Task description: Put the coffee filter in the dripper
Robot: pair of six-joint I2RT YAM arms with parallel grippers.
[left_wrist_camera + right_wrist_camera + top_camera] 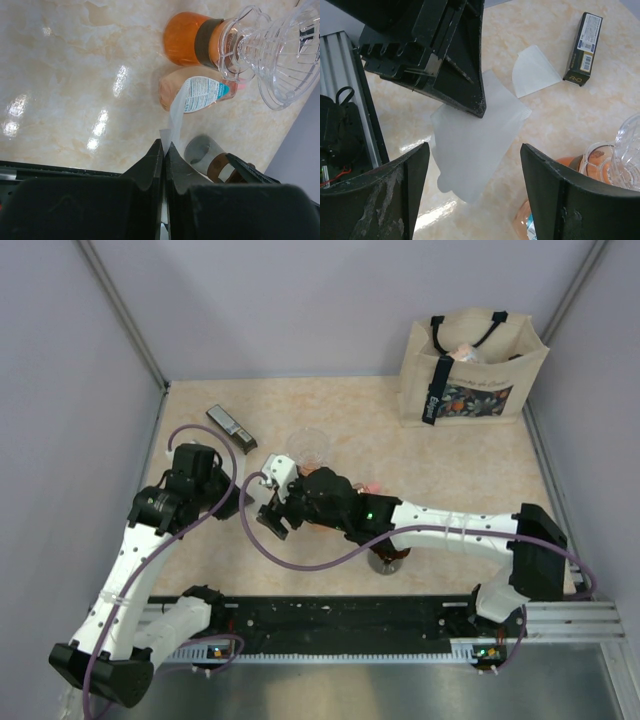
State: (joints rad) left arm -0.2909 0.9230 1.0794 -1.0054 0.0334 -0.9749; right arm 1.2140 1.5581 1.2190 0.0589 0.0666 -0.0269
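Observation:
My left gripper (pixel 165 145) is shut on the coffee filter (pixel 176 112), a thin white paper piece seen edge-on between its fingertips. In the right wrist view the filter (pixel 485 125) hangs from the left gripper (pixel 480 112), above the table. My right gripper (pixel 475 147) is open, its fingers (pixel 415 170) either side of the filter and apart from it. In the top view both grippers meet left of centre, left (pixel 250 508) and right (pixel 275 518). The dripper is the clear glass cone on the orange carafe; a separate grey-and-brown glass vessel shows in the left wrist view.
A second white filter (pixel 535 70) lies flat beside a black box (pixel 583 49). A carafe of orange liquid (pixel 187 37) carries a clear glass cone (pixel 285 55), with a small packet (pixel 200 94) next to it. A tote bag (pixel 470 370) stands back right.

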